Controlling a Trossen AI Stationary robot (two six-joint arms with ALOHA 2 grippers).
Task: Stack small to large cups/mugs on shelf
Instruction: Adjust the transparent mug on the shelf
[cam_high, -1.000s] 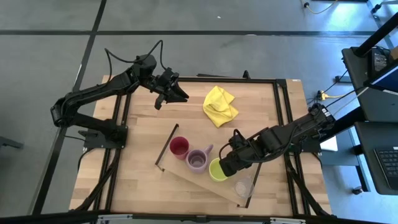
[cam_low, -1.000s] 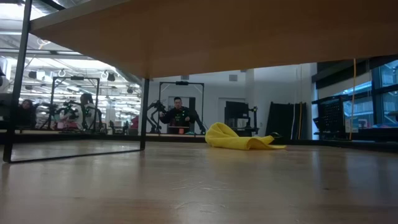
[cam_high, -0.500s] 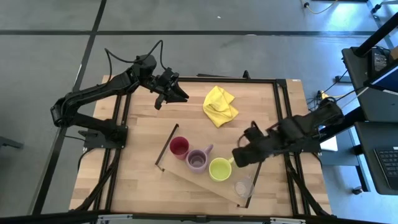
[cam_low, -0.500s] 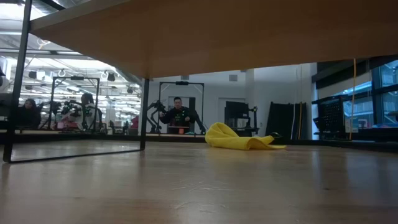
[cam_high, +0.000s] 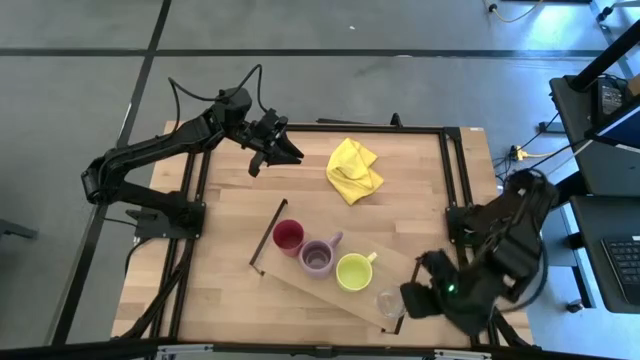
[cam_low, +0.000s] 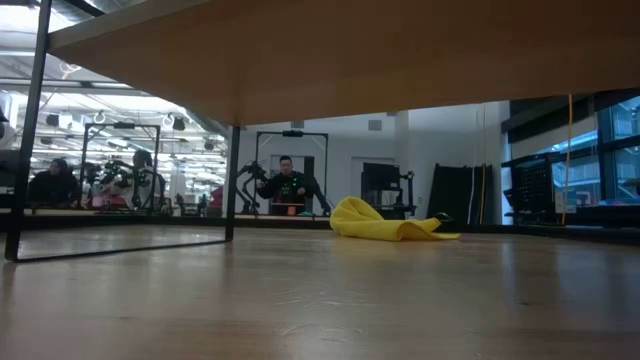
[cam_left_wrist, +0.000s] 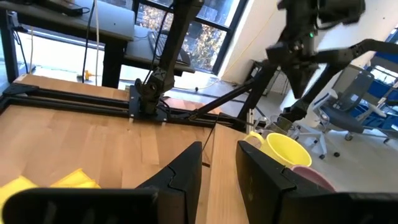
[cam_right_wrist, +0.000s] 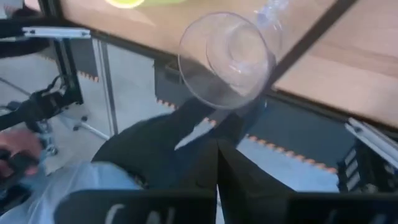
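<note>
On the light-wood shelf (cam_high: 300, 280), which lies slantwise on the table, stand in a row a red cup (cam_high: 288, 237), a purple mug (cam_high: 318, 258), a yellow-green mug (cam_high: 352, 272) and a clear glass tumbler (cam_high: 389, 302). My right gripper (cam_high: 408, 299) is shut and hovers by the shelf's near right end. Its fingertips (cam_right_wrist: 216, 140) stand just short of the tumbler (cam_right_wrist: 227, 59) and hold nothing. My left gripper (cam_high: 287, 150) waits over the table's far left part, open (cam_left_wrist: 219, 163) and empty, and points across the table to the right.
A crumpled yellow cloth (cam_high: 354, 169) lies at the far middle of the table. Black rails (cam_high: 268, 236) close off the shelf's short ends. In the low view the shelf's underside (cam_low: 300, 60) spans overhead. People (cam_low: 287, 182) stand in the room beyond.
My right gripper has left the yellow-green mug and swung toward the table's near right corner, rising and rolling as it went. It now stands beside the glass tumbler. The mug and the other vessels stay in place on the shelf.
</note>
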